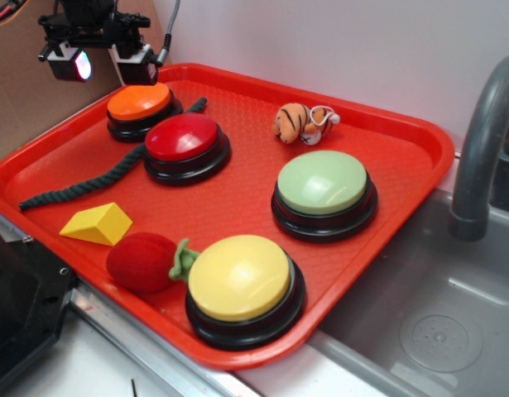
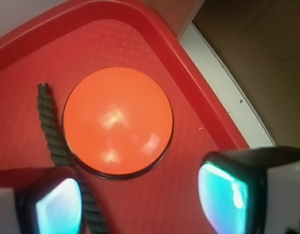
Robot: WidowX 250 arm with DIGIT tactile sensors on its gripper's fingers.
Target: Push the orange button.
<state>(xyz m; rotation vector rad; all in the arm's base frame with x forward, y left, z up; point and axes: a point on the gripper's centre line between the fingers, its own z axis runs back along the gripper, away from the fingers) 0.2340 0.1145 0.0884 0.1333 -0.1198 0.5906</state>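
The orange button (image 1: 139, 104) sits on its black base in the far left corner of the red tray (image 1: 237, 207). My gripper (image 1: 105, 64) hangs in the air just above and to the left of it, open, with nothing between its fingers. Seen from the wrist, the orange button (image 2: 117, 121) fills the middle of the frame. My gripper (image 2: 142, 200) is open there too, with one glowing pad at the lower left and one at the lower right. Bare tray floor lies between them.
A red button (image 1: 184, 139) stands right next to the orange one. A dark rope (image 1: 97, 174) (image 2: 54, 141) runs along the orange button's side. Green button (image 1: 323, 185), yellow button (image 1: 240, 279), yellow wedge (image 1: 97, 223), red plush strawberry (image 1: 144, 262) and toy tiger (image 1: 304, 122) share the tray. A sink faucet (image 1: 486, 141) rises at the right.
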